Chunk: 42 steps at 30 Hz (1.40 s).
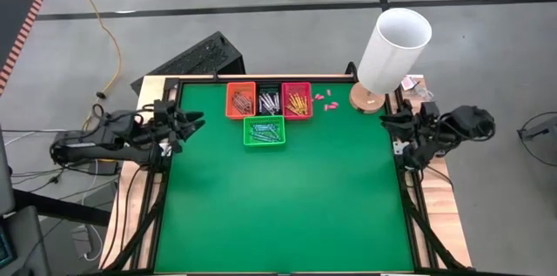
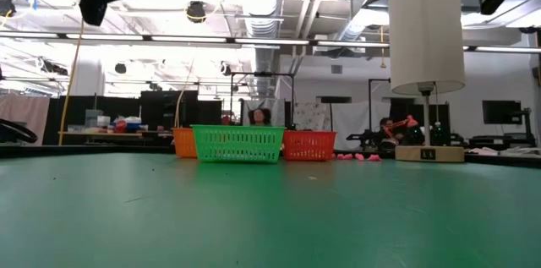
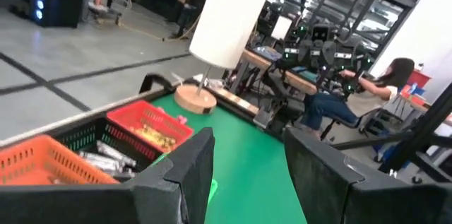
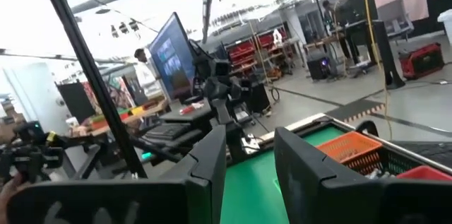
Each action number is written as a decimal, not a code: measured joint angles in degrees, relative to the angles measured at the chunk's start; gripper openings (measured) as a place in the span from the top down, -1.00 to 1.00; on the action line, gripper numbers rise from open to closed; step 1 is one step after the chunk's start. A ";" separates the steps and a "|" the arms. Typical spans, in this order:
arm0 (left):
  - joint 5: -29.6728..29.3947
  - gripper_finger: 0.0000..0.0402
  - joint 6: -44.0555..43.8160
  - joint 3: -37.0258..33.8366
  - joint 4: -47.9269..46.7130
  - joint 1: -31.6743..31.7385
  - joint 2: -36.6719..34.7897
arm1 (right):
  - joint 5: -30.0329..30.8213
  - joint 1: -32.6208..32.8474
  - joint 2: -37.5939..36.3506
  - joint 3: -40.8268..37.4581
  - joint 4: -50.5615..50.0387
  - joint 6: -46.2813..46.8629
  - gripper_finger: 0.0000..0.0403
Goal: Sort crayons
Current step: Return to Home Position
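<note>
Green matte counter (image 1: 278, 215), seen from above. We find the left gripper (image 1: 197, 121) and the right gripper (image 1: 385, 124) at opposite edges, both spread open and empty. Sorting looks incomplete; we judge that the loose pink pieces remain, with grasps still needed. Thin, waxy crayons (image 1: 265, 131) fill four rigid lattice-walled baskets (image 1: 265, 144) at the far edge.

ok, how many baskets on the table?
4. The orange basket, black basket and red basket stand in a row at the far edge of the table; the green basket is just in front of them. None seems hidden.
</note>
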 joint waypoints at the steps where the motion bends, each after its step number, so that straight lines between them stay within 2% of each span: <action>1: 0.10 0.19 -0.35 -0.68 0.34 0.00 0.02 | -0.20 0.00 0.00 -0.46 0.09 0.03 0.39; 7: 0.56 0.19 -3.63 -9.04 9.72 -1.75 0.02 | -0.63 0.02 -0.02 -4.05 4.15 0.06 0.39; 13: 0.20 0.19 -5.24 -18.57 24.65 -6.15 0.03 | -1.97 0.02 -0.06 -8.22 11.32 0.13 0.39; 17: -1.12 0.19 -4.69 -22.39 30.74 -9.71 0.02 | -2.69 0.00 -0.06 -11.65 15.90 -0.36 0.39; 23: -5.92 0.19 -3.08 -23.71 30.02 -15.12 0.02 | -2.95 0.01 -0.06 -16.47 23.56 -1.47 0.39; 27: -6.11 0.19 -1.04 -23.71 30.08 -18.67 0.02 | -2.96 0.04 -0.06 -19.66 28.30 -3.99 0.39; 30: -9.53 0.19 0.00 -23.71 29.94 -21.21 0.02 | -2.97 0.02 -0.06 -22.09 30.87 -4.77 0.39; 36: -15.65 0.19 4.55 -23.70 29.72 -25.24 0.02 | -2.97 0.02 -0.06 -25.93 32.93 -4.51 0.39; 42: -15.86 0.19 5.78 -19.03 25.82 -25.64 0.00 | -2.93 0.00 -0.06 -26.57 27.80 -0.24 0.39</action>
